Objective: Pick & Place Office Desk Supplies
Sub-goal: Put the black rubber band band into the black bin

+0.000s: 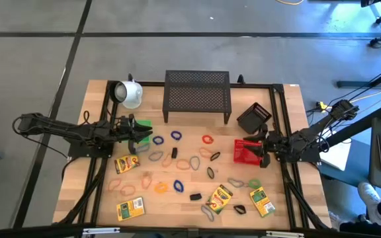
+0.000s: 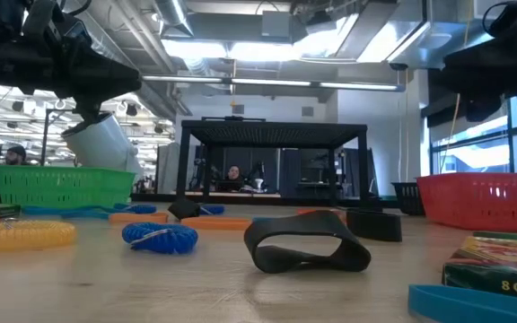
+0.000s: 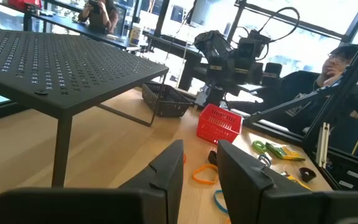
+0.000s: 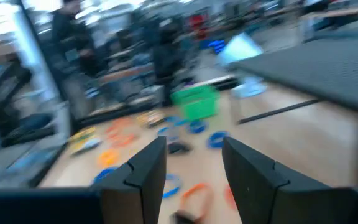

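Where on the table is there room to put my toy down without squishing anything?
Bare wood lies along the table's far-left edge, left of the crayon box, and on the strip between the white mug and the black mesh rack. The middle is crowded with rubber bands and clips.

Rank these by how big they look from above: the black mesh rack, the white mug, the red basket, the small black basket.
1. Black mesh rack.
2. Red basket and small black basket: too alike to rank.
3. White mug, smallest, only narrowly.
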Tool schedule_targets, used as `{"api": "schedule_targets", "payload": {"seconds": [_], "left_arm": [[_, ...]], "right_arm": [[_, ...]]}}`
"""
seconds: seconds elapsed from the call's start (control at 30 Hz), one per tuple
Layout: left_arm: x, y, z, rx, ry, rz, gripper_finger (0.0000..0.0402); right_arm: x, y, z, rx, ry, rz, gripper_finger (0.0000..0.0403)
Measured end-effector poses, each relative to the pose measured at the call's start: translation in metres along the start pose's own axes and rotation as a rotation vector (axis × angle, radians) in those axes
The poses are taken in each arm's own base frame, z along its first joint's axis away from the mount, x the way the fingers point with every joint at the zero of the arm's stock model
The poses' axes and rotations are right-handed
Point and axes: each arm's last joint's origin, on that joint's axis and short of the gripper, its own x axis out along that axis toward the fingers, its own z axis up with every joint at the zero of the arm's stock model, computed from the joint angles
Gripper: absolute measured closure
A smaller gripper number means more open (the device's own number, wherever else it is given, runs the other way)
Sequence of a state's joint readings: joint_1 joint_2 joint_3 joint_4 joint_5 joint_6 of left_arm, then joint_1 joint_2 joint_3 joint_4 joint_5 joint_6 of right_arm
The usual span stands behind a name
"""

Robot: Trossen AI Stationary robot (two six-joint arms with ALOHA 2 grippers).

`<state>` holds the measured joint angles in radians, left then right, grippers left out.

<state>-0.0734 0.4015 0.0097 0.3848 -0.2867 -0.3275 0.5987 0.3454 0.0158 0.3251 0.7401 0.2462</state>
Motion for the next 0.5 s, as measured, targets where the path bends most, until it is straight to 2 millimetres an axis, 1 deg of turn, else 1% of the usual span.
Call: {"api": "schedule_targets", "payload": {"seconds": [0.07,0.13,0.23,0.33,0.5], "left_arm": [[0.000,0.000,0.000,0.000,-0.001,0.000,0.0311],[0.000,0.000,0.001,0.005,-0.008,0.002,0.0311],[0.000,0.000,0.001,0.012,-0.013,0.017,0.0311],[0.000,0.000,0.001,0.012,-0.016,0.022,0.0311],[0.000,0.001,0.001,0.014,-0.015,0.023,0.0311]], "right_arm": [[0.001,-0.003,0.003,-0.015,-0.034,-0.082,0.0245],[0.002,-0.005,0.004,-0.046,-0.045,-0.110,0.0245],[0.004,-0.007,0.008,-0.046,-0.058,-0.122,0.0245],[0.006,-0.008,0.017,-0.036,-0.080,-0.142,0.0245],[0.011,-0.005,0.030,-0.077,-0.076,-0.114,0.0245]]}}
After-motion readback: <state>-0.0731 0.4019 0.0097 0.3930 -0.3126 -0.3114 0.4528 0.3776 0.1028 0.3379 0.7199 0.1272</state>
